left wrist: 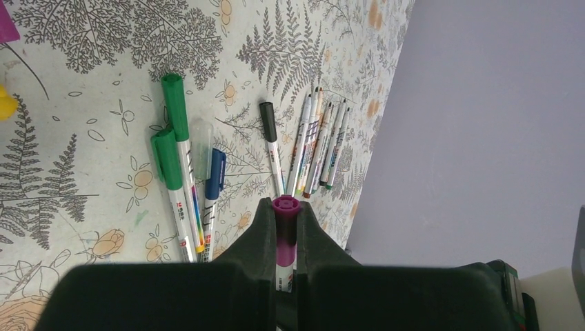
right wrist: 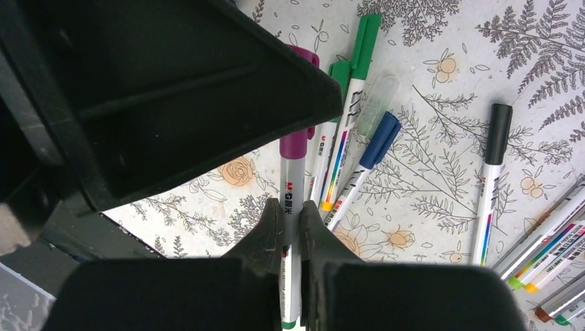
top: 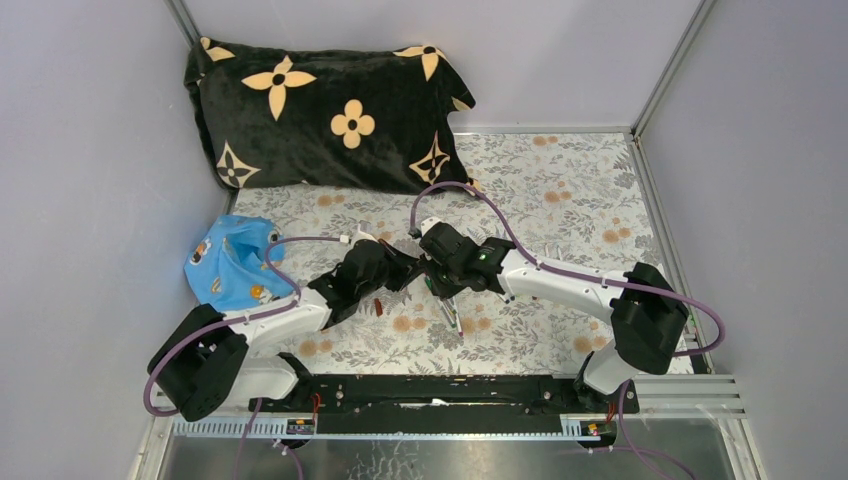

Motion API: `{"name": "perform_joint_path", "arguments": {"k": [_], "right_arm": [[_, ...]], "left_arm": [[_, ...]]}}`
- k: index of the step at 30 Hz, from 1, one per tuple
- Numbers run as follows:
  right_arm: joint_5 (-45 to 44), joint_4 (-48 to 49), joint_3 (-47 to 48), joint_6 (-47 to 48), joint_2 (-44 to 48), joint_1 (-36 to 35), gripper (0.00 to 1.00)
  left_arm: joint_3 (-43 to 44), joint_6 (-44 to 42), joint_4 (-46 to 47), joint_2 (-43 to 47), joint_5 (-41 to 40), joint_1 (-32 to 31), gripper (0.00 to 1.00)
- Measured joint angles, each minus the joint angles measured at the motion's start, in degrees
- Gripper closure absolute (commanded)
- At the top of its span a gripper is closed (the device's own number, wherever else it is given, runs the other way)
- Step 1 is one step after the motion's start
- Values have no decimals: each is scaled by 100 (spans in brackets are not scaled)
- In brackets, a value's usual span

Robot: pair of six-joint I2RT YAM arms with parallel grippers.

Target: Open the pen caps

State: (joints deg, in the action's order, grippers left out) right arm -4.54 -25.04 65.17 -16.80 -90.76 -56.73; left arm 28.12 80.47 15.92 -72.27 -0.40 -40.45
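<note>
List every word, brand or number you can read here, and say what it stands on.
On the purple-capped pen barrel: a red and black brand mark, "M&G 晨光".
On the green-capped pens, blue-capped pen and black-capped pen: small barrel print, unreadable.

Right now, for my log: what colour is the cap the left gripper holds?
Purple cap, clearest in left wrist view.

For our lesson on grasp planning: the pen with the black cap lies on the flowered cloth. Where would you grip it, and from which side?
Grip the pen on its barrel just below the black cap, from straight above, fingers across it. It lies flat with bare cloth either side there; its tail nears other pens.
</note>
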Motion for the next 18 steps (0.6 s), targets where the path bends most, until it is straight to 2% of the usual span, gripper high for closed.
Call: {"name": "perform_joint_path", "arguments": {"k": [7,11,13,18], "right_arm": [[-46,87,-59,-66,11,-2,100],[-90,566,-553,-269,267,0,100],[-140,789,-822,-389,455,0,100],[-129,457,-1596,-625,1084,-101,100]], "left_arm": [[2,2,-9,-7,-127,55,100],[125,11,-4,-269,232,234,100],[240,-15,-11,-400,461,402,100],[695,-205,-50,-560,365,1320,100]]}}
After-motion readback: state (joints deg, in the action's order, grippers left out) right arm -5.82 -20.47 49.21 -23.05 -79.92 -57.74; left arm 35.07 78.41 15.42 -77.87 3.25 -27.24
